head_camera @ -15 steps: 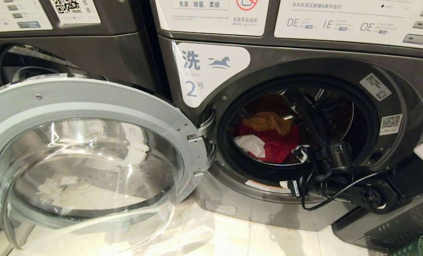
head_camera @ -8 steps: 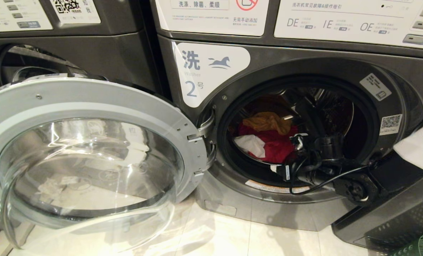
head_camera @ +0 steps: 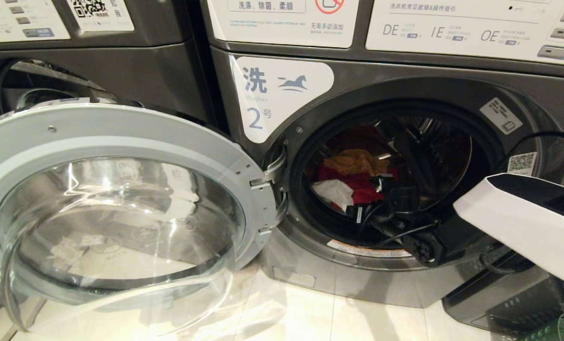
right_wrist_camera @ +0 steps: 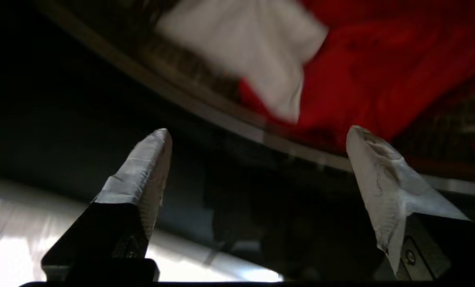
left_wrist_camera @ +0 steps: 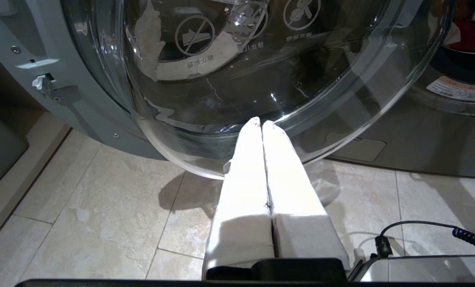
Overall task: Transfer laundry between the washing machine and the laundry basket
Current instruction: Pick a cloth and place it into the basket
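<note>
three garments [head_camera: 353, 182] in washing machine [head_camera: 405, 85] drum, right gripper [right_wrist_camera: 257, 159] fingers spread, left gripper [left_wrist_camera: 261, 124] fingers pressed together

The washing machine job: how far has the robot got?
Done: the washing machine door stands open. In hand: the right gripper, open and empty, reaches into the drum toward the laundry. Left: all three garments are inside; none visibly in the basket. Left gripper idles shut.

Washing machine [head_camera: 282, 99] number 2 stands with its door [head_camera: 116, 203] swung wide; red [head_camera: 360, 182], white [head_camera: 334, 193] and mustard [head_camera: 355, 161] laundry sits heaped inside the drum. Green basket [head_camera: 554, 329] peeks in, bottom right.
</note>
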